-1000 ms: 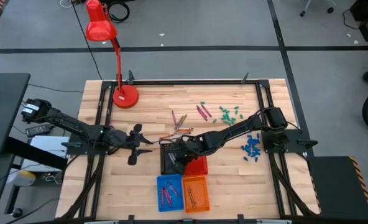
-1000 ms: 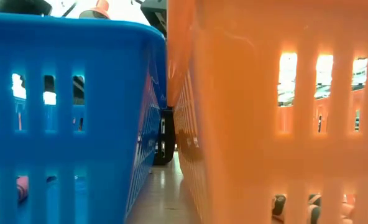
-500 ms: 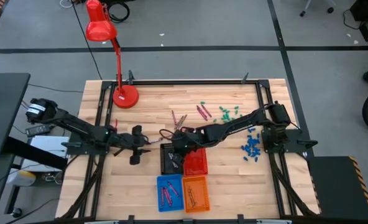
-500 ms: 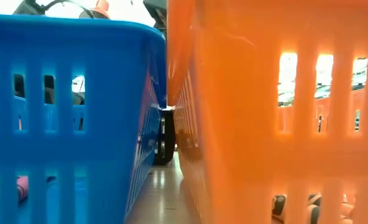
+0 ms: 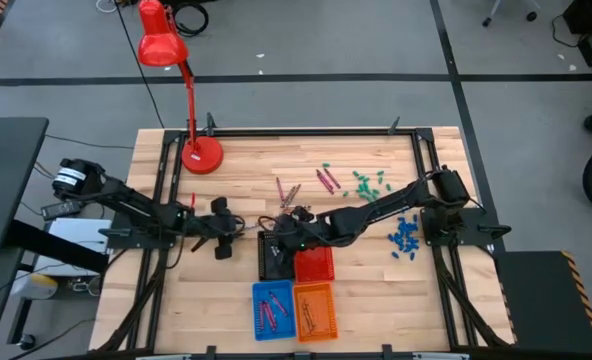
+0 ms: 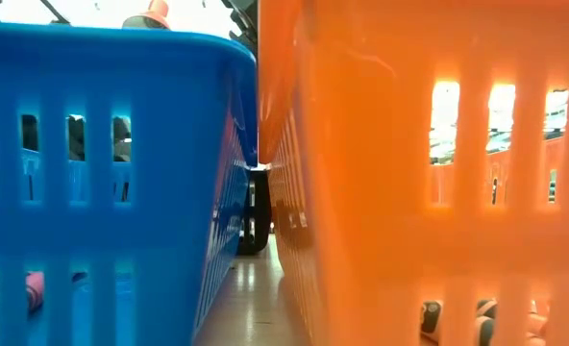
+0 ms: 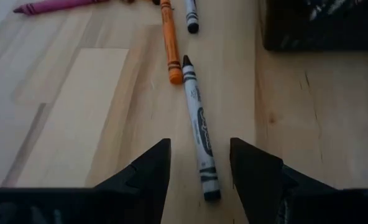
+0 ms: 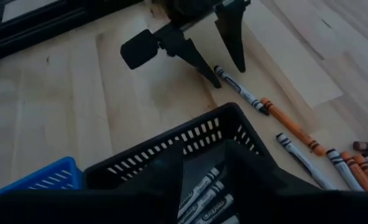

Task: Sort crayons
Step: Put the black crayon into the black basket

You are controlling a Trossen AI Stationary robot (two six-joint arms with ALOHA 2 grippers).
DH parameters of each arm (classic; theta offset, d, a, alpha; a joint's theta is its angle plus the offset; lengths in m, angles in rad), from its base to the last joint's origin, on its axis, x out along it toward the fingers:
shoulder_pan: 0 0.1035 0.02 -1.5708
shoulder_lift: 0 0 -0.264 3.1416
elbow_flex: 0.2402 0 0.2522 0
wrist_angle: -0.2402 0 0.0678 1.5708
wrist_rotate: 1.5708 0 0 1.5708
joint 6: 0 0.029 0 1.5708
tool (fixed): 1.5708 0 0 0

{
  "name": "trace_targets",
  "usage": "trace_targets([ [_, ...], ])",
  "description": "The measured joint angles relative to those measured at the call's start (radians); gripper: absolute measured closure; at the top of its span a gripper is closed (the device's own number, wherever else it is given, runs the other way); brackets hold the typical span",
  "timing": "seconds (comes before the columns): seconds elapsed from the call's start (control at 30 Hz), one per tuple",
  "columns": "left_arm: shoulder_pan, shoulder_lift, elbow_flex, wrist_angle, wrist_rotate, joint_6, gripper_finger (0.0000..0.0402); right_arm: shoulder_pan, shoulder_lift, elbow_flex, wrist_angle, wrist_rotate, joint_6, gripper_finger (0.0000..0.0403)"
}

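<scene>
A grey crayon with a dark tip lies flat on the table, and an orange crayon lies just beyond it. My left gripper is open and low, with one finger on each side of the grey crayon's near end, touching nothing; it also shows in the high view. My right gripper is open and empty above the black basket, which holds grey crayons. More crayons lie loose at the table's middle.
A red basket stands beside the black one. A blue basket and an orange basket stand near the front edge. Green pieces and blue pieces lie at the right. A red lamp stands at the far left.
My left gripper has come down to the grey crayon. My right gripper has risen, and now stands over the black basket.
</scene>
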Motion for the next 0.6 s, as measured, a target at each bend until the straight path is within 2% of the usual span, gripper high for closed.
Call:
trace_targets([
  [0.13, 0.048, 0.024, 0.002, 0.008, 0.068, -0.055, 0.0245, 0.014, 0.0, 0.0, -0.001, 0.011, 0.0, 0.028],
  [0.27, 0.076, 0.025, 0.002, 0.006, 0.115, -0.083, 0.0282, 0.025, 0.0, 0.0, -0.001, 0.028, 0.0, 0.028],
  [0.5, 0.078, 0.026, 0.003, 0.001, 0.124, -0.087, 0.0368, 0.046, 0.0, 0.0, -0.001, 0.067, 0.0, 0.028],
  [0.6, 0.077, 0.026, 0.002, 0.0, 0.123, -0.084, 0.0381, 0.049, 0.0, 0.0, -0.001, 0.067, 0.002, 0.028],
])
